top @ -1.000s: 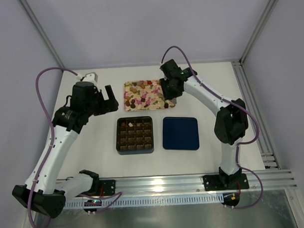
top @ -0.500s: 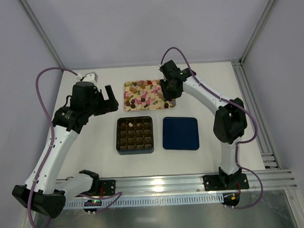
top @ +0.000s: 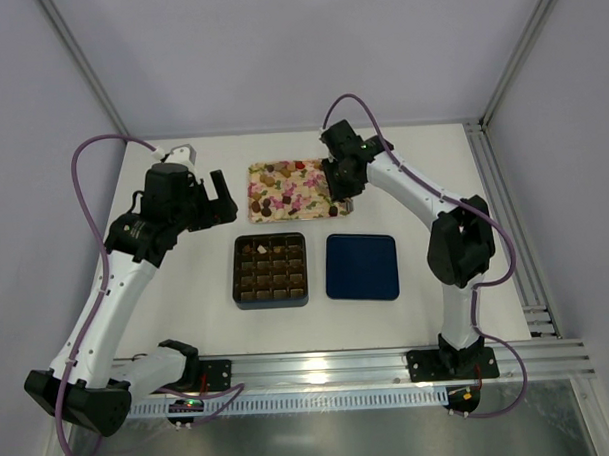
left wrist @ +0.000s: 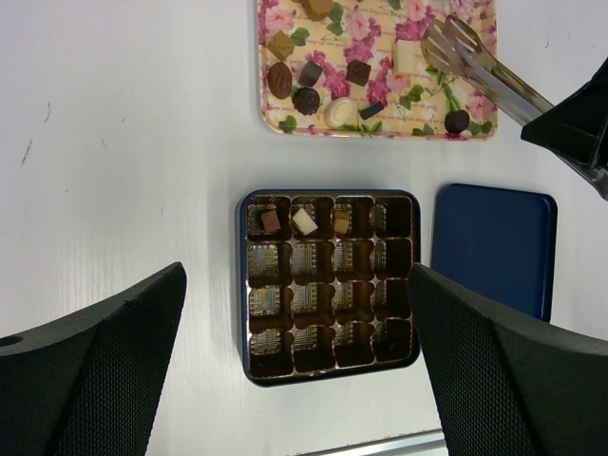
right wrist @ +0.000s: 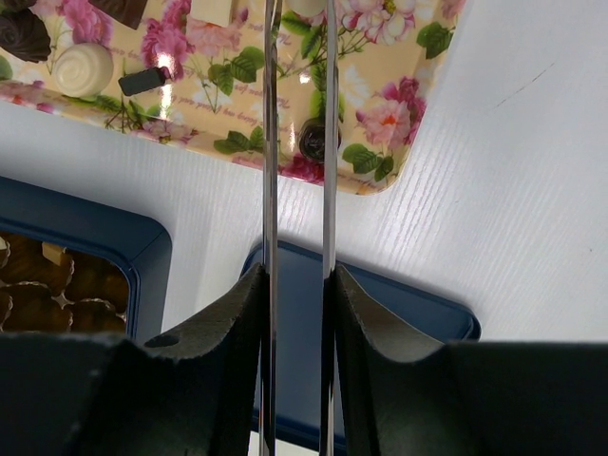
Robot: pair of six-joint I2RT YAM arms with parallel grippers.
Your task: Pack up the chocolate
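My left hand [top: 221, 198] hangs over the left part of the desk [top: 186, 282], its jaws wide and holding nothing. My right hand [right wrist: 296, 313] is clamped on a pair of metal tongs [left wrist: 484, 66], with the two blades pinched close and parallel between its fingers.

The tongs reach over the right part of the floral tray [left wrist: 271, 19], which lies toward the far edge of the desk, about mid-width. Their tips sit just beside a cream piece [left wrist: 407, 57]. I cannot tell whether they touch it.

Most of the chocolate [left wrist: 309, 100] is loose on the tray: brown, dark and cream pieces, with one dark round one [right wrist: 313, 141] near the tray's near right corner.

The box [left wrist: 242, 285] sits mid-desk, nearer than the tray. Three pieces are in its far row: brown [left wrist: 271, 220], white [left wrist: 304, 221] and tan [left wrist: 341, 221]. The blue lid [left wrist: 494, 247] lies flat just right of the box.
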